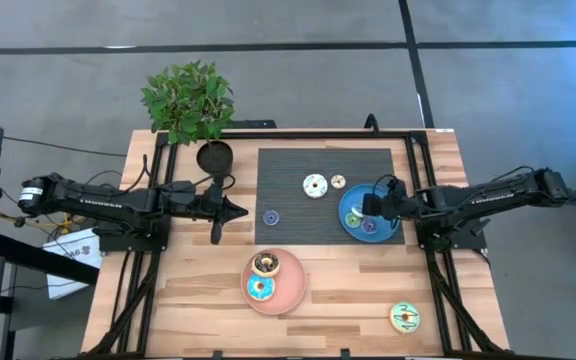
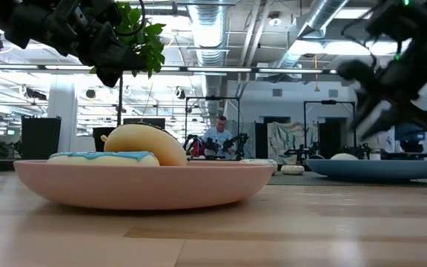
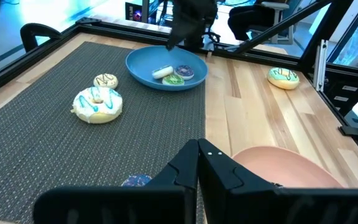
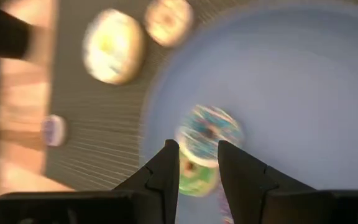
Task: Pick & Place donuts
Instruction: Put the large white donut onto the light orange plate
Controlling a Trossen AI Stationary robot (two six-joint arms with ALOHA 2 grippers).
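Blue-frosted donut [image 2: 104, 157] and brown donut [image 2: 145, 142] lie on the pink plate [image 2: 143, 187], nearest the low camera. Small donuts [image 1: 368, 226] sit in the blue plate [image 1: 349, 203]; the right gripper [image 4: 197, 163] hovers above them, fingers narrowly apart, holding nothing. White donut [image 1: 314, 186] lies on the mat [image 1: 288, 170]. Left gripper [image 1: 238, 211] waits over the worktop [image 1: 338, 300], fingers closed.

The left gripper [image 3: 197, 163] sits at six o'clock with its dark fingers pressed together, above the ribbed dark mat [image 3: 55, 124], a small purple donut [image 3: 135, 181] just beside them and the rim of a pink plate [image 3: 284, 165] at about four o'clock. On the mat at nine o'clock lies a white donut with blue icing [image 3: 97, 104], a tiny cream donut [image 3: 105, 80] close by it. At twelve o'clock a blue plate [image 3: 143, 62] holds three tiny donuts [image 3: 173, 74] with the right gripper [image 3: 188, 28] over its far edge, and a green-yellow donut [image 3: 283, 78] rests on the wooden table [image 3: 253, 112] at two o'clock.
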